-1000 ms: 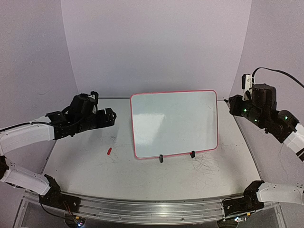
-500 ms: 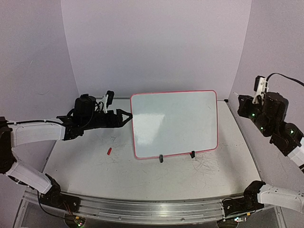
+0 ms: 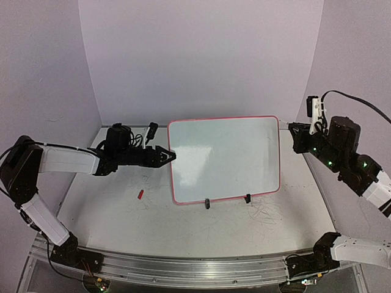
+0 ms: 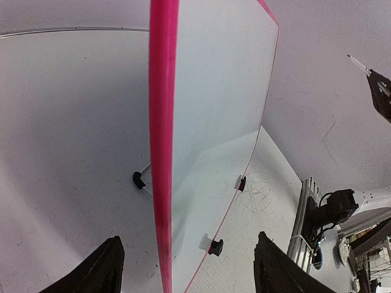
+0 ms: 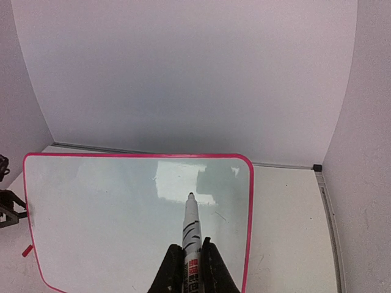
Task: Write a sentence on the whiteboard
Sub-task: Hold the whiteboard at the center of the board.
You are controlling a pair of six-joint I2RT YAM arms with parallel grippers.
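The whiteboard [image 3: 223, 159], glossy white with a thin red rim, stands tilted on two black clip feet [image 3: 208, 204] in the middle of the table. Its face shows no lettering, so the sentence is not yet written. My left gripper [image 3: 166, 154] is open at the board's left edge. In the left wrist view the red rim [image 4: 160, 152] runs between the fingers [image 4: 101, 268] of this gripper [image 4: 189, 239] without touching them. My right gripper [image 5: 191, 262] is shut on a white marker [image 5: 190, 229], tip pointing at the board's upper right area. That gripper [image 3: 295, 135] hovers off the board's top right corner.
A small red marker cap [image 3: 140, 194] lies on the table left of the board. Grey scribble marks [image 3: 269, 213] cover the table in front of the board's right foot [image 3: 247, 198]. Curved walls close in the back and both sides.
My left arm has stretched rightward until its fingers straddle the board's left edge, and the jaws have narrowed a little. My right arm swung out, then back toward the board's top right corner.
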